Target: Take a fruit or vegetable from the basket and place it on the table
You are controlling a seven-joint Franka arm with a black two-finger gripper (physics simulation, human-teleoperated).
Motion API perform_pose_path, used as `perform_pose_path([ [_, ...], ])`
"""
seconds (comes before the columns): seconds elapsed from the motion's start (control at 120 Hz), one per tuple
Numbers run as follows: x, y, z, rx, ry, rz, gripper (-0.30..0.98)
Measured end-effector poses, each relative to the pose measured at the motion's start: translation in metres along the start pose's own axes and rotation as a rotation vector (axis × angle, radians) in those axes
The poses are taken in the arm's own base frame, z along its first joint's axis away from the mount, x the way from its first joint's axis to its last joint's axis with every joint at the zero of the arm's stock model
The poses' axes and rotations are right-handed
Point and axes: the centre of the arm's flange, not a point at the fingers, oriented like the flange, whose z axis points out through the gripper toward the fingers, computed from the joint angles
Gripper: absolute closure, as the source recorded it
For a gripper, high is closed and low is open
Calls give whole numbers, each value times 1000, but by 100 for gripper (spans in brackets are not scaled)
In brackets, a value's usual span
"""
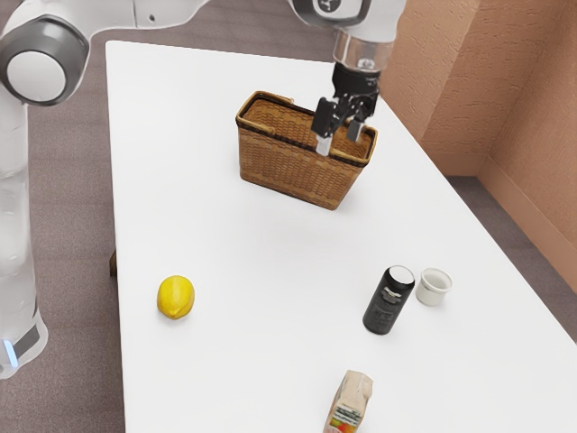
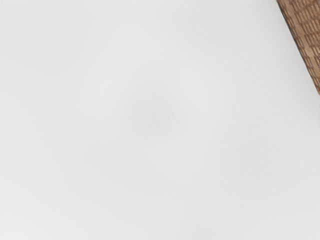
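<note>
My gripper (image 1: 340, 137) is open, in front of or over the end of the wicker basket (image 1: 290, 171) toward the exterior view's right, with nothing seen between its fingers. The basket stands upright on the white table (image 1: 234, 361), and part of its inside is hidden by its wall and the gripper. A yellow lemon (image 1: 176, 297) lies on the table, well apart from the basket. In the wrist view, a strip of the basket (image 2: 306, 37) borders the white tabletop (image 2: 150, 120).
A black can (image 1: 389, 300) stands beside a small white cup (image 1: 434, 287) at the exterior view's right. A carton (image 1: 350, 402) is near that view's lower edge. Brown walls (image 1: 451, 86) rise beyond the table.
</note>
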Motion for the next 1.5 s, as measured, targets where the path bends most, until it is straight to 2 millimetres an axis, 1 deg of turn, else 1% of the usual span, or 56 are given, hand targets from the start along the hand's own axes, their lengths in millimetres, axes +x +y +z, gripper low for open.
perform_pose_path([
  [0.133, 13, 7, -3, -5, 5, -41, 0],
  [0.208, 18, 5, -7, -15, 19, 4, 0],
  [0.267, 21, 0, -15, -34, 39, 80, 0],
  [0.367, 26, -2, -24, -81, 127, 269, 0],
  [0.45, 31, -10, -49, -127, 154, 433, 0],
  [0.517, 35, -11, -58, -136, 171, 560, 0],
  [0.567, 40, -8, -59, -124, 172, 649, 0],
  [0.617, 49, -1, -59, -113, 173, 725, 0],
  [0.667, 63, 9, -58, -101, 178, 785, 0],
  [0.75, 91, 33, -48, -65, 202, 851, 0],
  [0.842, 131, 56, -45, -36, 217, 898, 0],
  [0.875, 151, 67, -42, -24, 222, 902, 0],
  [0.9, 170, 75, -40, -14, 224, 898, 0],
  [0.942, 209, 87, -39, -1, 226, 875, 0],
  [0.992, 266, 94, -34, 19, 218, 835, 0],
  [1.05, 336, 93, -26, 31, 205, 781, 0],
  [1.108, 401, 87, -30, 20, 209, 724, 0],
  [1.142, 430, 81, -35, 6, 215, 704, 0],
  [1.175, 445, 76, -41, -10, 223, 708, 0],
  [1.2, 444, 74, -43, -21, 227, 731, 0],
  [1.225, 433, 74, -40, -29, 226, 778, 0],
  [1.25, 410, 77, -36, -37, 226, 846, 0],
  [1.308, 340, 83, -28, -64, 224, 1027, 0],
  [1.325, 326, 83, -27, -71, 225, 1066, 0],
  [1.342, 317, 84, -26, -78, 226, 1095, 0],
  [1.375, 312, 85, -26, -87, 229, 1125, 0],
  [1.45, 321, 88, -27, -102, 244, 1150, 0],
  [1.5, 322, 92, -25, -108, 253, 1170, 0],
])
